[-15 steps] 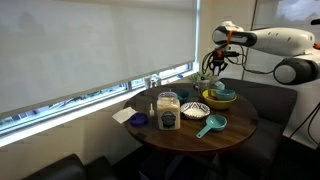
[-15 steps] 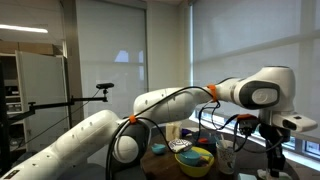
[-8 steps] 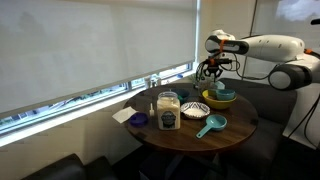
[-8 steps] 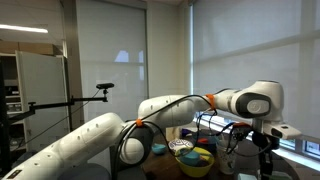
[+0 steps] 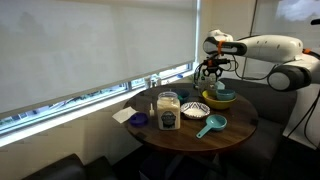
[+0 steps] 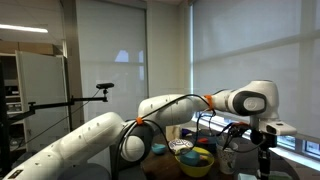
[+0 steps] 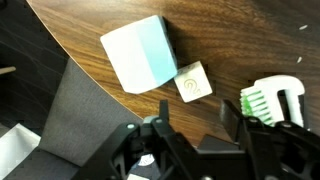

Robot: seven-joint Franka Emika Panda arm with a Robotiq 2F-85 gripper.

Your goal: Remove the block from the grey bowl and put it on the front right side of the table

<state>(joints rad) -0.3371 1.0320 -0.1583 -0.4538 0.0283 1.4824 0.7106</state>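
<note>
- Wrist view shows the round dark brown wooden table (image 7: 250, 40) from above, its curved edge running along the left with a grey upholstered seat (image 7: 70, 110) beyond it.
- A pale blue and white cuboid block (image 7: 140, 53) lies on the bare wood close to that edge, in no bowl.
- A small white cube (image 7: 191, 83) lies just beside the block, and a green-and-white brush (image 7: 268, 100) is near it.
- The black gripper (image 7: 197, 135) hangs above them with its fingers spread and nothing between them.
- In an exterior view the gripper (image 5: 210, 70) hovers over the window side of the table (image 5: 235, 128), near a yellow bowl (image 5: 220, 98); a jar (image 5: 168, 111) and a teal scoop (image 5: 211, 125) stand well apart from it.
</note>
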